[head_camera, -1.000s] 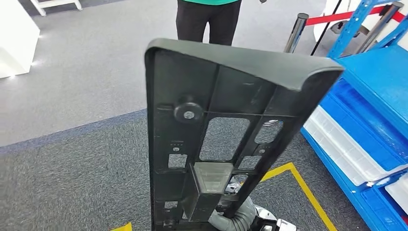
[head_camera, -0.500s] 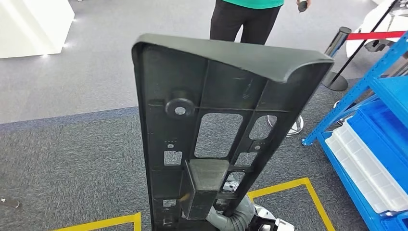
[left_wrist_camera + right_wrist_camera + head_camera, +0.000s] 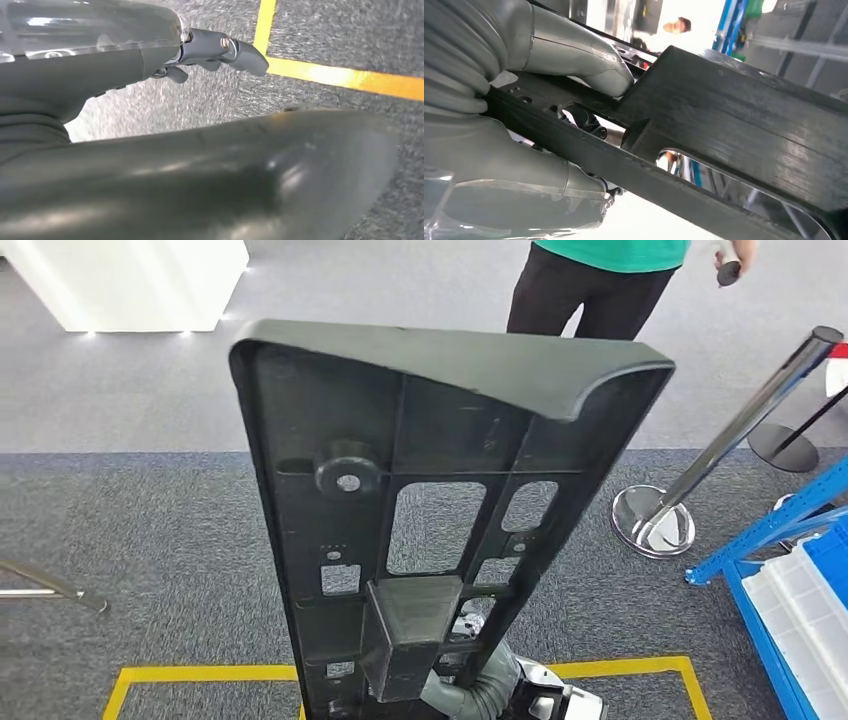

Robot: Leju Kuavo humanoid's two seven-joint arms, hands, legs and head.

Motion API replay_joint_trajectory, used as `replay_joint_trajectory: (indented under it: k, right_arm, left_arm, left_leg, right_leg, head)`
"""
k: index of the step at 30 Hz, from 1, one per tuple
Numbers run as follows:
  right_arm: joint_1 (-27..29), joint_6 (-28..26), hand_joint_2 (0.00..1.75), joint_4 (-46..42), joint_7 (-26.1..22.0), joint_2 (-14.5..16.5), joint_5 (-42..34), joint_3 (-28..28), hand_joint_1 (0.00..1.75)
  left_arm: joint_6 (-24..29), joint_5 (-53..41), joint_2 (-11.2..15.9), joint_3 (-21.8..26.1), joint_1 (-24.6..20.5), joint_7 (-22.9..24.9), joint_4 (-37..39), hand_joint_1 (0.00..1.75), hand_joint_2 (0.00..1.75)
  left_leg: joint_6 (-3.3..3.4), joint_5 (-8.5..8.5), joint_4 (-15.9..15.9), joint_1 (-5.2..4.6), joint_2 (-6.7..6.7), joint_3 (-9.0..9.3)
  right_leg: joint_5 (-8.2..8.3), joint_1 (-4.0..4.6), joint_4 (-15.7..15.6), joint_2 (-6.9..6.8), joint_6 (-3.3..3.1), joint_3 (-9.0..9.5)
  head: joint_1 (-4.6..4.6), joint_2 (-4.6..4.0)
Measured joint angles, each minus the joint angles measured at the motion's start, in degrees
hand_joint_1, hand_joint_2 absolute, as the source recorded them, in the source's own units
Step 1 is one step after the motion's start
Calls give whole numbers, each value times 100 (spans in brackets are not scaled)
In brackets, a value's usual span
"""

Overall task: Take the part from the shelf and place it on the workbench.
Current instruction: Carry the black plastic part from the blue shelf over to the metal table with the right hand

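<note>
Centre frame, the long black ribbed part (image 3: 440, 510) stands upright, its lower end clasped by the right hand (image 3: 524, 125); left hand (image 3: 150, 55) hangs open and empty. Rigid, likely top-heavy: hold by the ribs.
</note>
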Motion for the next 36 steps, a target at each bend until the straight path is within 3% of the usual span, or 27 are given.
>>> replay_joint_trajectory:
  k: [2,3,4,5,7,9,10,12,14,16,18,19,20,21,23,25,27,28,29,31,33,34,35,36]
  right_arm:
    - [22,1,175,13,1,-1,11,20,175]
    - [33,1,175,20,1,-2,22,30,175]
    - [43,1,175,23,1,-1,34,41,175]
    - [51,1,175,26,1,-1,46,52,175]
    - [64,1,175,26,1,-1,74,70,175]
    - [67,1,175,26,2,-2,95,86,175]
    - [66,2,175,26,2,-2,99,95,175]
    - [56,9,175,26,2,-1,101,112,175]
    - [39,20,175,26,2,-1,102,120,175]
    - [33,38,175,42,2,-5,103,122,175]
    - [35,61,175,72,3,-11,104,122,175]
    - [32,68,175,87,4,-14,104,123,175]
    - [27,70,175,100,4,-16,104,123,175]
    - [20,72,175,110,4,-19,104,124,175]
    - [5,72,175,121,4,-26,104,124,175]
    - [-4,73,175,128,4,-34,104,124,175]
    - [-18,73,175,134,4,-39,104,125,175]
    - [-28,73,175,135,4,-39,104,126,175]
    - [-36,74,175,135,4,-38,103,128,175]
    - [-43,79,175,144,4,-42,100,133,175]
    - [-51,87,175,168,4,-53,91,140,175]
    - [-62,98,175,186,4,-60,81,143,175]
    - [-78,111,175,204,4,-64,67,146,175]
    - [-101,127,175,223,4,-69,46,149,175]
  left_arm:
    - [3,-2,-3,2,-9,-15,0,0,0]
    - [2,-4,-3,4,-3,-28,0,0,0]
    - [1,-7,-4,5,10,-43,0,0,0]
    - [0,-9,-4,8,24,-55,0,0,0]
    - [0,-7,-6,20,35,-69,-1,0,0]
    - [1,2,-11,48,26,-85,-1,0,0]
    - [1,5,-15,65,26,-93,-1,0,0]
    - [0,11,-22,91,48,-109,0,0,0]
    - [-3,16,-35,102,58,-132,-1,0,0]
    - [-8,21,-45,107,44,-158,-1,0,0]
    - [-14,36,-49,116,35,-172,0,0,0]
    - [-16,44,-51,124,36,-177,0,0,0]
    - [-18,52,-54,132,38,-182,0,0,0]
    - [-19,56,-59,139,39,-186,-1,0,0]
    - [-19,63,-80,145,39,-189,-1,0,0]
    - [-19,67,-96,149,43,-195,-1,0,0]
    - [-22,67,-97,161,65,-202,-1,0,0]
    - [-23,67,-98,170,77,-203,0,0,0]
    - [-24,68,-99,181,80,-205,-1,0,0]
    - [-23,75,-104,205,65,-218,-1,0,0]
    - [-22,96,-104,229,55,-243,-1,0,0]
    - [-20,107,-104,239,60,-258,-1,0,0]
    - [-16,116,-104,245,71,-274,-2,0,0]
    - [-11,120,-104,252,84,-291,-2,0,0]
  left_leg:
    - [-45,-340,761,19,188,-376]
    - [-66,-400,996,34,218,-490]
    - [-83,-348,1012,49,240,-490]
    - [-93,-198,787,60,275,-366]
    - [-77,140,-22,47,506,76]
    - [-2,266,-524,9,684,334]
    - [39,245,-570,-14,686,342]
    - [106,264,-595,-5,557,333]
    - [173,291,-634,21,438,358]
    - [216,309,-645,27,315,363]
    - [231,316,-642,16,168,352]
    - [233,317,-638,12,86,353]
    - [231,317,-633,11,0,360]
    - [226,315,-626,11,-84,369]
    - [197,313,-603,13,-230,353]
    - [129,325,-591,35,-360,299]
    - [48,343,-602,58,-476,265]
    - [18,318,-569,51,-422,244]
    - [-4,240,-451,41,-294,186]
    - [-43,-85,133,33,61,-93]
    - [-86,-371,834,52,206,-431]
    - [-103,-378,973,60,230,-493]
    - [-114,-281,886,66,253,-440]
    - [-115,-104,583,70,298,-273]
  right_leg:
    - [-19,16,-1,-181,-19,9]
    - [-31,21,2,-269,-19,13]
    - [-44,22,5,-348,-11,21]
    - [-61,21,9,-421,1,34]
    - [-104,35,26,-551,42,73]
    - [-144,66,48,-658,97,101]
    - [-155,80,51,-708,125,110]
    - [-183,71,60,-770,187,135]
    - [-356,40,285,-551,249,66]
    - [-716,17,952,-226,278,-245]
    - [-944,15,1629,-118,280,-604]
    - [-894,16,1715,-102,272,-670]
    - [-732,16,1567,-81,256,-624]
    - [-498,16,1226,-24,232,-483]
    - [-143,4,455,278,179,-165]
    - [-70,9,124,469,149,-46]
    - [-61,8,73,354,115,-29]
    - [-50,-4,37,280,87,-7]
    - [-39,-17,1,196,56,18]
    - [-39,-9,-36,12,6,53]
    - [-59,10,-30,-172,-12,59]
    - [-70,13,-24,-257,-9,62]
    - [-85,14,-16,-333,-1,68]
    - [-103,13,-5,-405,11,80]
  head:
    - [0,0]
    - [0,0]
    - [0,0]
    - [0,0]
    - [0,0]
    - [1,0]
    - [1,0]
    - [2,0]
    - [2,0]
    - [2,0]
    - [2,0]
    - [2,0]
    - [2,0]
    - [2,0]
    - [2,0]
    - [2,0]
    - [2,0]
    - [2,0]
    - [1,0]
    - [-3,0]
    - [-4,0]
    - [-4,0]
    - [-3,0]
    - [-4,0]
